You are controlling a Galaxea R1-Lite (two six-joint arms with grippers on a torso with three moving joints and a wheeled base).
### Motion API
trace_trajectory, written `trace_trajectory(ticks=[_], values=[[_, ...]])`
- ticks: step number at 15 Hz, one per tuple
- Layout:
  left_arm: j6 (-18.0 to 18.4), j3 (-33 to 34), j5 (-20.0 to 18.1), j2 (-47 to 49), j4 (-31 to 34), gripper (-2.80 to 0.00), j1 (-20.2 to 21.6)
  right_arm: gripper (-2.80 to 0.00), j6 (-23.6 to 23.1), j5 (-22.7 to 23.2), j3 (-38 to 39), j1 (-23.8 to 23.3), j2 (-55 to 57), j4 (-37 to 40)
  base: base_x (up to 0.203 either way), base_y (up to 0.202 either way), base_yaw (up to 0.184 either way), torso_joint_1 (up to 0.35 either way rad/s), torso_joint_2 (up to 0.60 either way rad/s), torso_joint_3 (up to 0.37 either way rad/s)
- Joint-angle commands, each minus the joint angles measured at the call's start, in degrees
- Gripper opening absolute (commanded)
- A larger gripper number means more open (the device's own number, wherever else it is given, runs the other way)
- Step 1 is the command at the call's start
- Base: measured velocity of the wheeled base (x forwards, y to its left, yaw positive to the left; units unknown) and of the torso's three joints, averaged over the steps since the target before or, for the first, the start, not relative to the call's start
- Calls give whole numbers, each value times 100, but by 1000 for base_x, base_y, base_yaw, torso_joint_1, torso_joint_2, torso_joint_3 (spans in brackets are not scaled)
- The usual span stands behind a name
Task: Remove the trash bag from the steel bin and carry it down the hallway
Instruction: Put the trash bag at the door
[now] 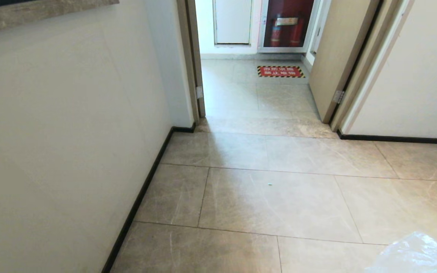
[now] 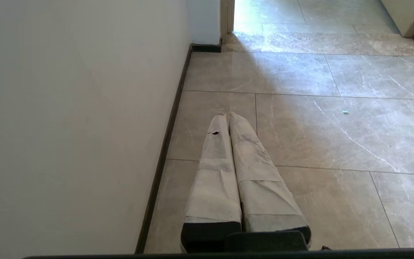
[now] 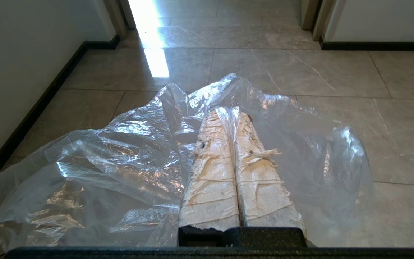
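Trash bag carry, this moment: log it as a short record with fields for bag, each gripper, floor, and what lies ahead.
bag: trash bag, clear crinkled plastic, draped around the right gripper, corner visible in head view
right gripper: right gripper shut on the bag's film
left gripper: left gripper shut, empty, beside the wall
floor: hallway tiles, small green speck
ahead: open doorway, fire extinguisher cabinet beyond
steel bin: not in view

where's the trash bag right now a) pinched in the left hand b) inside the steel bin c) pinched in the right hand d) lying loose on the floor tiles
c: in the right wrist view the right hand is shut on the trash bag, while the left hand is shut on nothing.
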Motion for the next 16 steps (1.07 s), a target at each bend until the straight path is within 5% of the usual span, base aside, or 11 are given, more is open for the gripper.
trace_trajectory(ticks=[1, 12, 16], values=[[-1, 0, 0, 0, -1, -280, 0, -280, 32, -2, 9, 2, 4, -15, 0, 0, 0, 0, 0, 0], [-1, 0, 0, 0, -1, -280, 0, -280, -11, 7, 9, 2, -5, 20, 0, 7, -142, 3, 3, 2], [-1, 0, 0, 0, -1, -280, 0, -280, 7, 0, 9, 2, 4, 2, 0, 0, -23, 1, 0, 1]])
